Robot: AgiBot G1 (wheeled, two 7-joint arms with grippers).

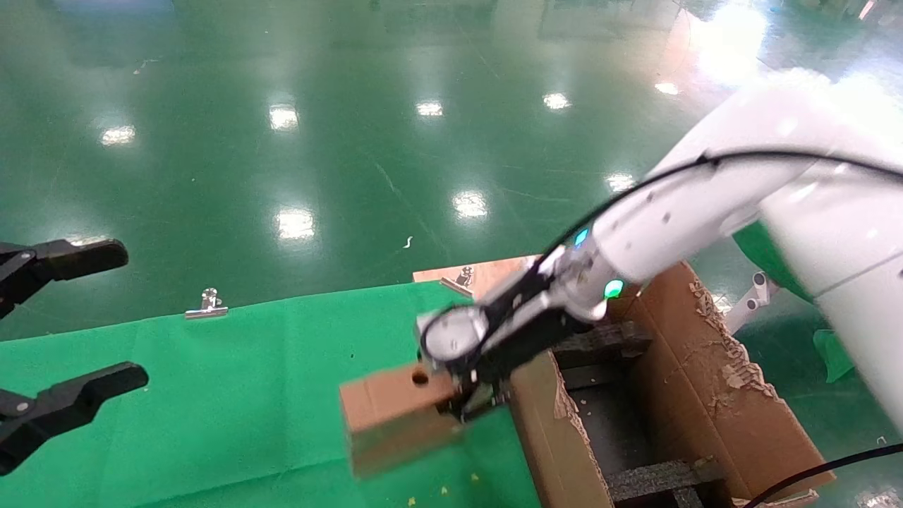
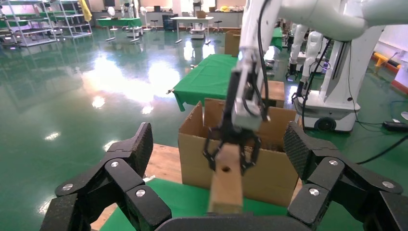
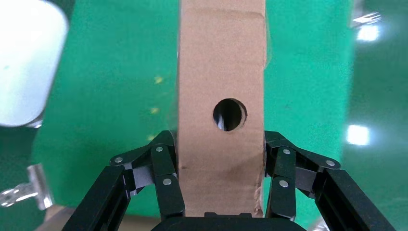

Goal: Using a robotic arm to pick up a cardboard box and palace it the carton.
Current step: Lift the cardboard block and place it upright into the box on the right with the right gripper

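The cardboard box (image 1: 395,416), a small flat brown one with a round hole in its upper face, is held above the green cloth (image 1: 211,395) just left of the carton (image 1: 705,395), its right end caught in the right gripper (image 1: 474,403). In the right wrist view the box (image 3: 221,110) fills the gap between the two black fingers (image 3: 166,178), which press against its opposite broad sides close to the hole; the box's far end is cut off by the edge of that picture. In the head view its lower part is blurred, so whether it touches the cloth cannot be told. The robotic arm (image 1: 705,190) reaches in from the right, its silver wrist and green-lit ring over the carton's left wall, and hides part of the carton's far-left corner. The carton stands open to the right of the cloth, with ragged torn flaps and black foam inserts (image 1: 656,476) inside; its near end runs out of the picture. From the left wrist view the right gripper (image 2: 231,156) and the box (image 2: 226,183) show in front of the carton (image 2: 269,168), the box held roughly level. The left gripper (image 1: 63,339) hovers at the far left, over the cloth's left edge, its fingers spread wide with nothing between them. A metal clip (image 1: 207,305) sits on the cloth's far edge.
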